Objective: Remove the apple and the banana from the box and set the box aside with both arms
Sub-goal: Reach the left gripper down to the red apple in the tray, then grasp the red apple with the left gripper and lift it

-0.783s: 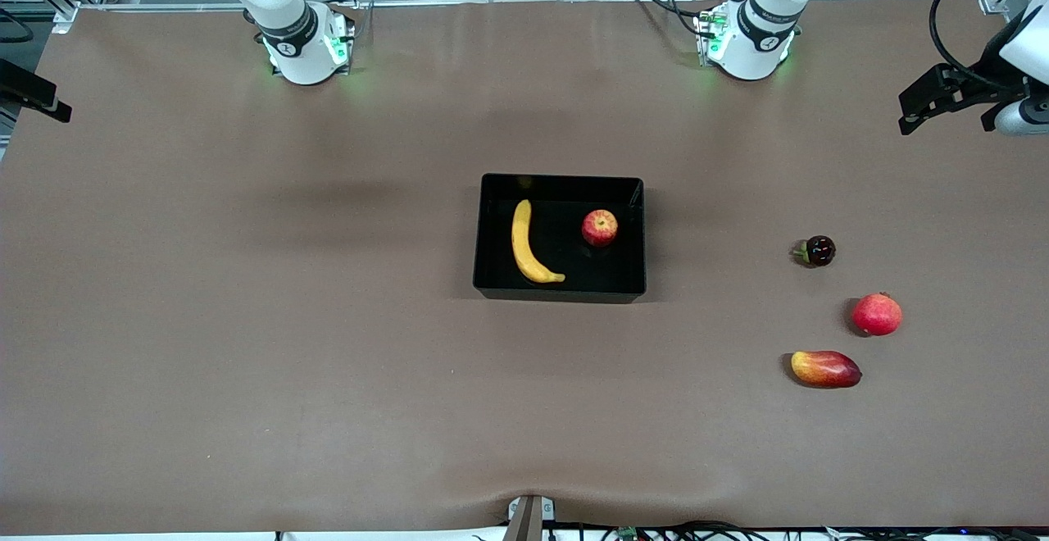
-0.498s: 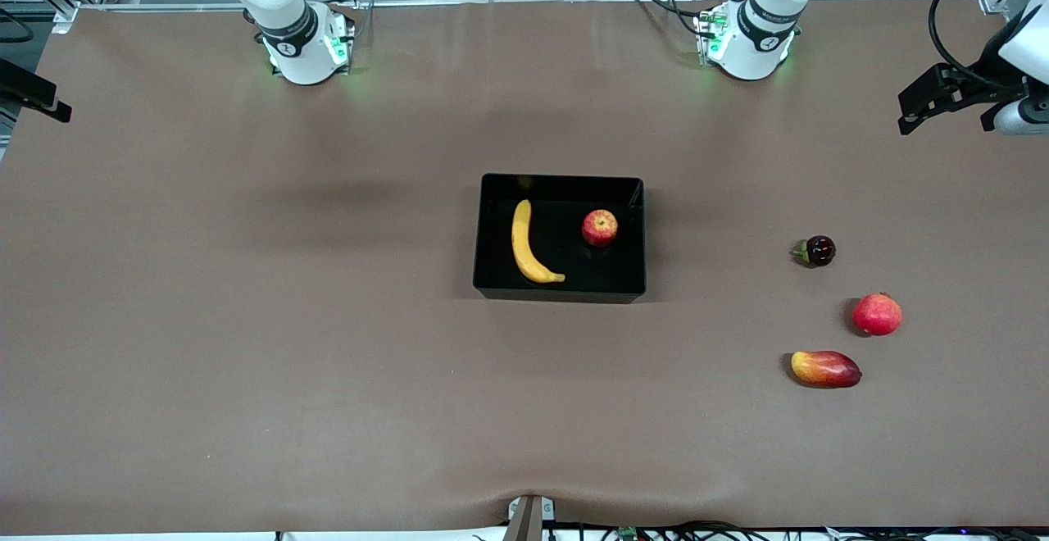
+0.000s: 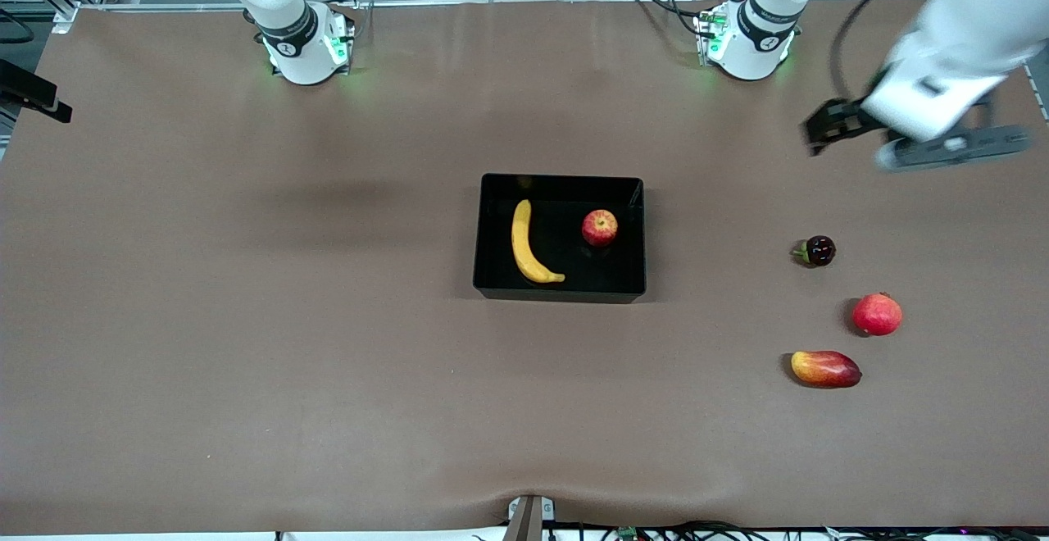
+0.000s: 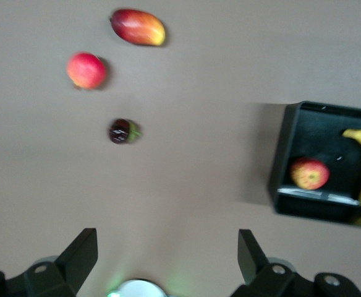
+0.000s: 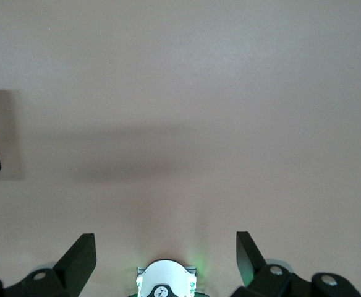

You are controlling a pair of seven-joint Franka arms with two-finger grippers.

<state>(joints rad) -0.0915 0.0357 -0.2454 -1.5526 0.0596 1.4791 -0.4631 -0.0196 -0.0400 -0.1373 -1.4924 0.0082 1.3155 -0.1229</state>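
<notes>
Front view: the black tray (image 3: 560, 238) sits mid-table with the banana (image 3: 526, 244) and the apple (image 3: 600, 227) lying apart inside it, the apple toward the left arm's end. The left gripper (image 4: 167, 255), jaws spread and empty, hangs over bare table toward the left arm's end, well apart from the tray; it is blurred in the front view, so its exact pose is uncertain. The right gripper (image 5: 165, 253), also spread and empty, hangs over bare table, only the tray's corner in its wrist view. No legible writing shows anywhere.
</notes>
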